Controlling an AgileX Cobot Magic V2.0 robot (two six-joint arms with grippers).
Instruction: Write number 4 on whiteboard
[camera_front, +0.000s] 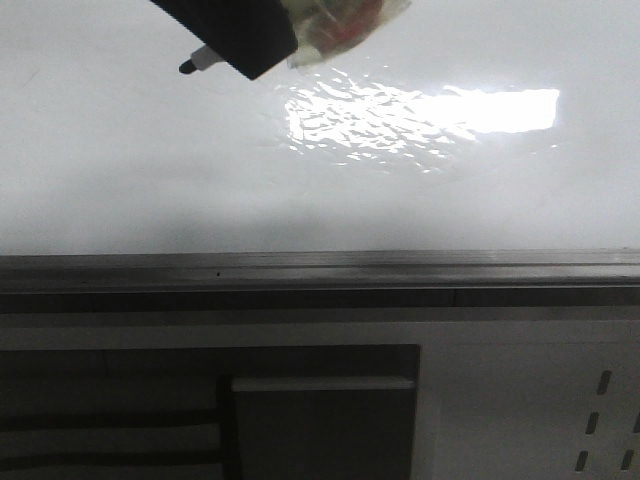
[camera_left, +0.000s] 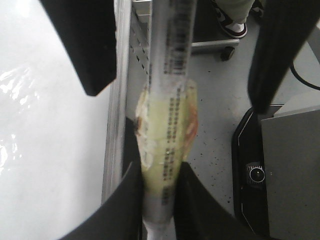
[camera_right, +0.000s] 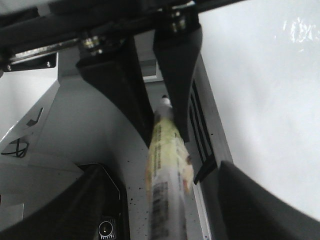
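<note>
Gripping: left gripper (camera_left: 159, 172) clamps a taped marker (camera_left: 167, 115) between its fingers (camera_left: 127, 200).
Marker tip: dark nib (camera_front: 187, 67) sits over the whiteboard (camera_front: 150, 170), near its top left in the front view; contact cannot be told.
Number 4: no stroke visible on the board.
Glare patch (camera_front: 430, 115): right of the marker.
Right gripper (camera_right: 150, 215): jaws spread wide, holding nothing.

A lab or workshop: whiteboard (camera_front: 150, 170) above a slotted grey metal cabinet (camera_front: 520, 400), speckled floor (camera_left: 220, 105) beside it
</note>
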